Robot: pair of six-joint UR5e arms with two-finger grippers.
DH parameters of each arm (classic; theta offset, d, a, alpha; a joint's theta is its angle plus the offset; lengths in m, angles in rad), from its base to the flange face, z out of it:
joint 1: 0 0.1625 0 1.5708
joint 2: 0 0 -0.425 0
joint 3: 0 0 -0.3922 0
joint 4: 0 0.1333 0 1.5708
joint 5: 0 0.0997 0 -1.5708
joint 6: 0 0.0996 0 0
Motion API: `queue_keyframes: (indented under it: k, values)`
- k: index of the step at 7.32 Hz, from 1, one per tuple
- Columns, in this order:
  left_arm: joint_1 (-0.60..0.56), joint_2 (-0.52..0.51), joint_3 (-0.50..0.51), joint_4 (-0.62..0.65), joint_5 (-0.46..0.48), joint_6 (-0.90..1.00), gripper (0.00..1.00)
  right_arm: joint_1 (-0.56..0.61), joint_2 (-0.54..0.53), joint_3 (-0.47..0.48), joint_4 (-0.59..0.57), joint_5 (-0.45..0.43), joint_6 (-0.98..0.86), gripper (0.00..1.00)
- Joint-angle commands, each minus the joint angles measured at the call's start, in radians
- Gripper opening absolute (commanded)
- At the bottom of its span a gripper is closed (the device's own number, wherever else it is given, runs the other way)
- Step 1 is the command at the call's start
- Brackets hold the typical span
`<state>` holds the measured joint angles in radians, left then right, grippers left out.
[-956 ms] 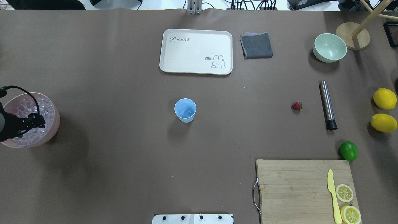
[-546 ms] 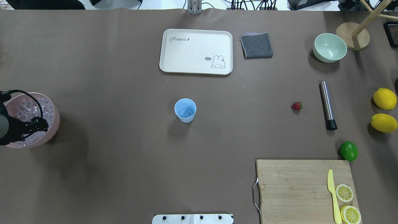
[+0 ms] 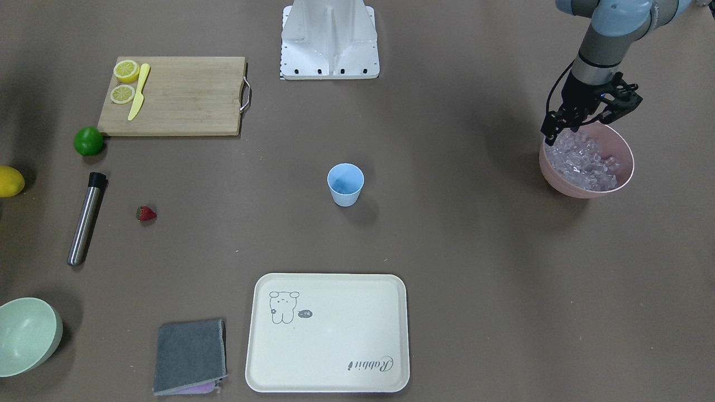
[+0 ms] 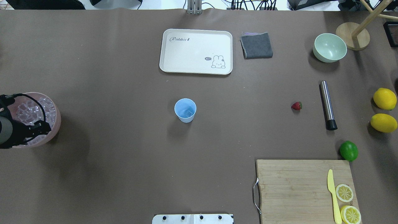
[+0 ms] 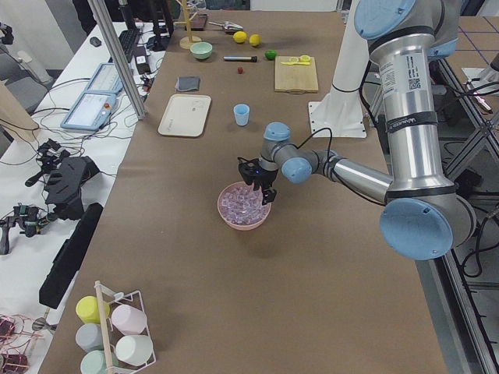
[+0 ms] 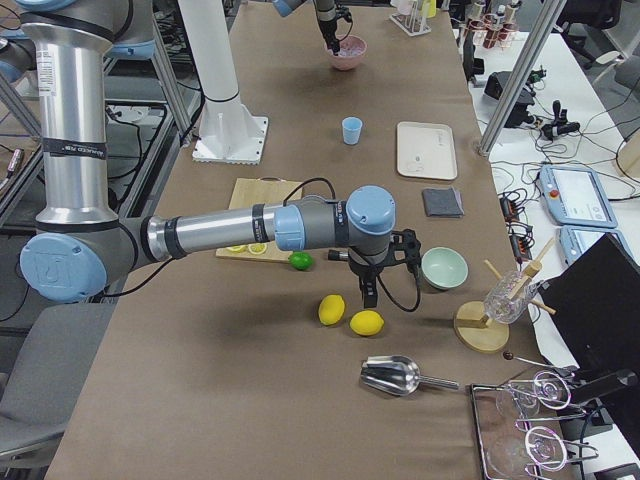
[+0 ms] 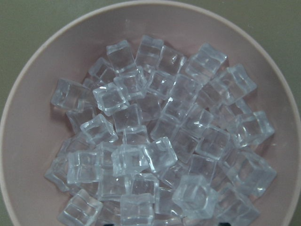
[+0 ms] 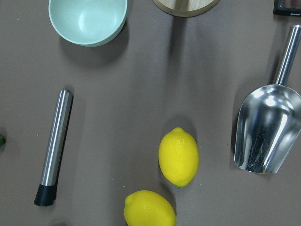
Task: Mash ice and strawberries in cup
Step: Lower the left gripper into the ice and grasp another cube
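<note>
Brown tabletop lies unchanged over the last second except at your robot's left end, where the left pincer (image 3: pixel 587 118) has crept a little across the pink bowl (image 4: pixel 57 118), toward the robot's side and the rim nearest the table's middle. It hangs just above the ice (image 7: pixel 160 141) with its jaws spread and nothing between them, so no cube has been picked on this pass. The cup (image 4: pixel 185 110) stands alone mid-table, well apart from the bowl; a faint clear shape inside may be a cube, though you cannot be sure. The strawberry (image 4: pixel 296 106) lies untouched beside the steel rod (image 4: pixel 327 105). The right pincer (image 6: pixel 368 292) hovers over the lemons (image 8: pixel 178 157); its jaws are wide open. Judge this as early: loading ice, mashing far off.
</note>
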<state>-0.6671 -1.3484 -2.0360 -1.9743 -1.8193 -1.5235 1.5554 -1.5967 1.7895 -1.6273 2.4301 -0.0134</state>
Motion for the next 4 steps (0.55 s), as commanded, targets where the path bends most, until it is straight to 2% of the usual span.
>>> queue_keyframes:
  k: [1,3,4]
  values:
    - [0.007,0.0,-0.001,0.0,0.0,-0.007,0.62,0.0,0.0,0.002,0.0,0.001,0.0,1.0]
    - [0.007,0.0,-0.001,0.0,0.0,-0.007,0.29,0.0,0.0,0.007,0.0,0.001,0.0,1.0]
    - [0.006,0.003,-0.001,0.0,0.002,-0.007,0.17,0.0,0.0,0.008,0.0,0.001,0.001,1.0]
